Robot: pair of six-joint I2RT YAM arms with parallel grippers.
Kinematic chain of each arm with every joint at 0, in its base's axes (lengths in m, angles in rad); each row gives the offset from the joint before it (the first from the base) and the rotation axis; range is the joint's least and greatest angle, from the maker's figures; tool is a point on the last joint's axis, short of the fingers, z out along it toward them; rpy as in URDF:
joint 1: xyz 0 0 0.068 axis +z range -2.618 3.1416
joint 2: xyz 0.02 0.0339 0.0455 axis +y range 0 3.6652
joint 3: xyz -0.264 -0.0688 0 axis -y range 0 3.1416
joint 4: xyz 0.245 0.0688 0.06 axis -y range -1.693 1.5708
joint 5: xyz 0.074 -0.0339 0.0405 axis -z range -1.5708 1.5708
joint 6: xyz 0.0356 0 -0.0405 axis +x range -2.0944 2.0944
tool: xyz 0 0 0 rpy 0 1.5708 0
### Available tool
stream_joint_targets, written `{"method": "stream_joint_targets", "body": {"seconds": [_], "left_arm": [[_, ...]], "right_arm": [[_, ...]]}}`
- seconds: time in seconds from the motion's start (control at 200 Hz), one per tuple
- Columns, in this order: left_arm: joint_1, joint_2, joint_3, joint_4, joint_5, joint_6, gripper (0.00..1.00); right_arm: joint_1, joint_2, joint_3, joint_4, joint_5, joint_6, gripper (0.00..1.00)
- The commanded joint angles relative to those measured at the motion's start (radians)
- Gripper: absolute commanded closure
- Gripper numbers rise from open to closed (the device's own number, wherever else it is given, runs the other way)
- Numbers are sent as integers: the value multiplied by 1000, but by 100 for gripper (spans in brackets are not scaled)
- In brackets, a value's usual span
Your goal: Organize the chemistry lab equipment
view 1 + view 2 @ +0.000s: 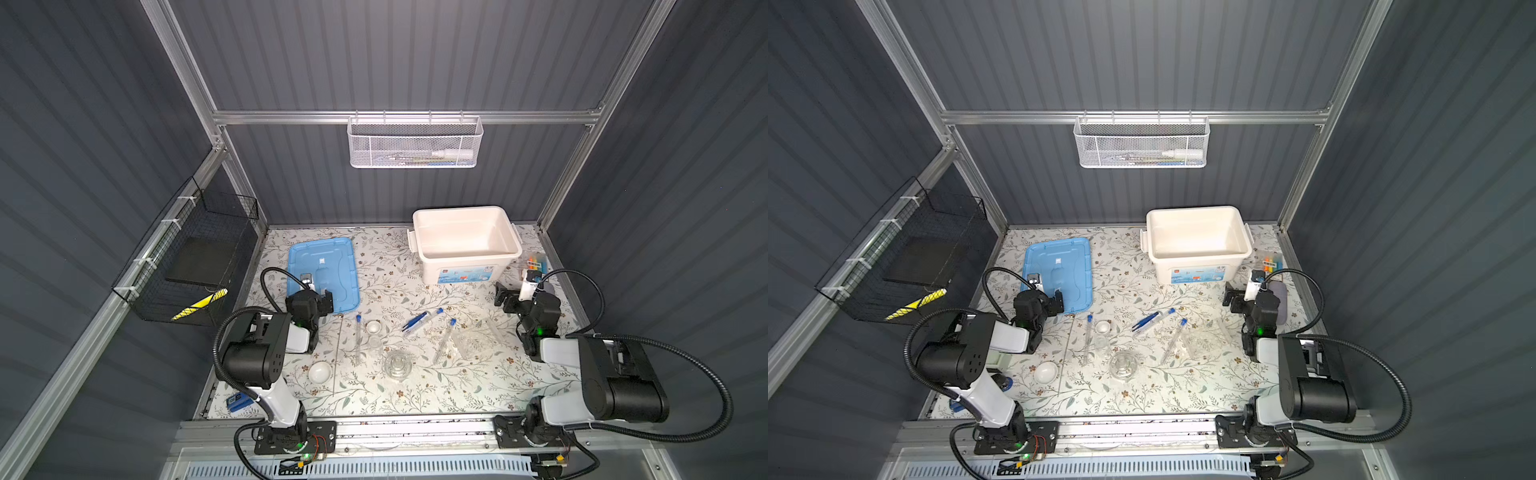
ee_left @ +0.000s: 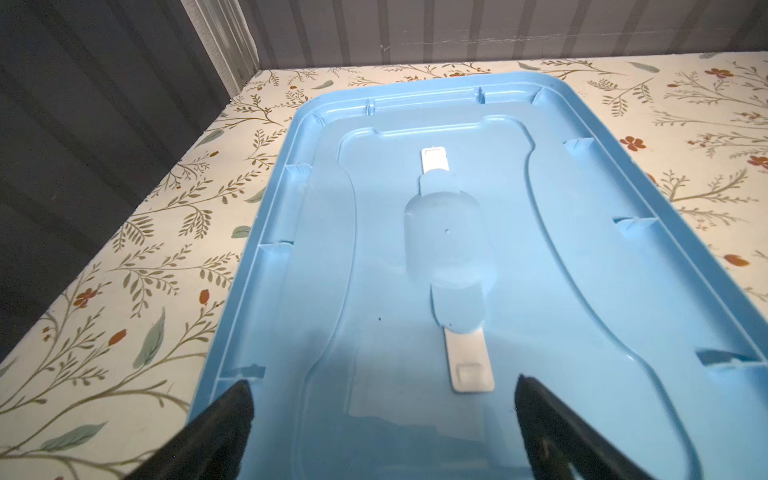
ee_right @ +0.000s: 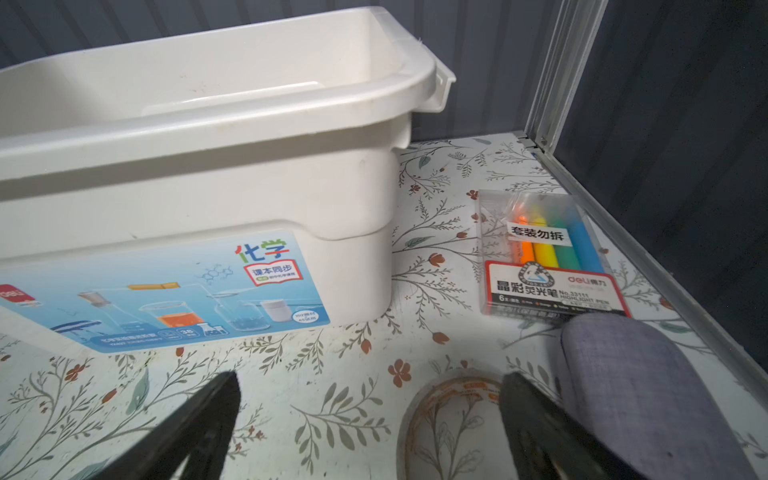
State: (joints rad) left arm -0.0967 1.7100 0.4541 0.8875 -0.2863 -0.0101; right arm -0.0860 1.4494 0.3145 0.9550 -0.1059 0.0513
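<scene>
My left gripper [image 2: 382, 395] is spread wide, grips nothing, and hangs over the near end of the blue lid [image 2: 540, 249]. My right gripper [image 3: 370, 386] is likewise spread and empty above the floral mat [image 3: 332, 365], in front of the white bin [image 3: 208, 187] and near the pen pack [image 3: 548, 257]. The equipment lies on the mat between my arms, untouched: three blue-capped test tubes [image 1: 358, 338], blue tweezers [image 1: 415, 322] just beside one tube, two white dishes [image 1: 320, 372], clear glassware [image 1: 397, 365] and a thin rod [image 1: 338, 340].
</scene>
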Motion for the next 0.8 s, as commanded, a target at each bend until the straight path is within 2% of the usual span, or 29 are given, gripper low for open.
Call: {"method": "stream_joint_targets", "body": {"seconds": [0.0,0.795], "left_arm": [[5,7,17,27,8,13,0],[5,6,18,25,8,13,0]], "right_arm": [[-1,6,15,4,-5,-7,1],[-4,6,17,1,-15,-5,1]]}}
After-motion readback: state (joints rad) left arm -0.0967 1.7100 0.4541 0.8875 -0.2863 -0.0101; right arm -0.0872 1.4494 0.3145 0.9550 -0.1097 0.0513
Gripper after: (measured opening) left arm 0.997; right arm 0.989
